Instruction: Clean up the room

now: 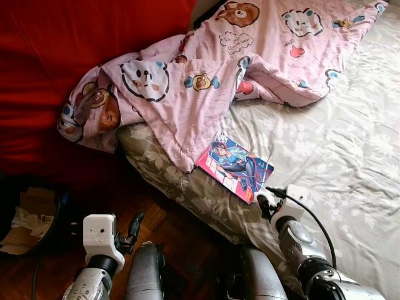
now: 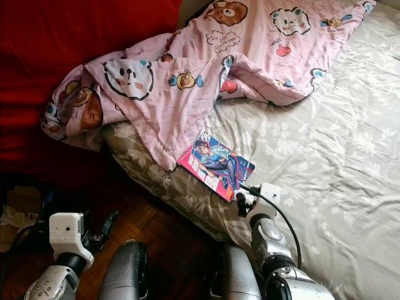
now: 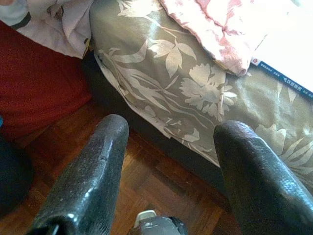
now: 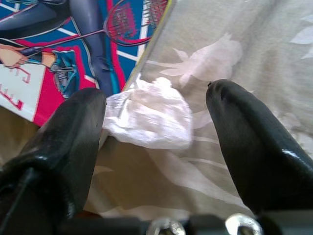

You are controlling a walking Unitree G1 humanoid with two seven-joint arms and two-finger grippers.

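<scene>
A crumpled white tissue [image 4: 149, 115] lies on the grey floral bedsheet [image 1: 337, 144], touching the corner of a colourful comic book [image 1: 236, 165] near the bed's edge. My right gripper [image 4: 155, 95] is open and low over the sheet, one finger on each side of the tissue, not closed on it. In the left eye view that right gripper [image 1: 266, 204] sits just right of the book's near corner. My left gripper [image 3: 171, 161] is open and empty, held over the wooden floor [image 1: 181, 231] beside the bed.
A pink cartoon-print blanket [image 1: 206, 69] is bunched across the head of the bed and hangs over its corner. Red fabric [image 1: 62, 50] covers the far left. A dark bin [image 1: 28, 215] with paper scraps stands on the floor at the left.
</scene>
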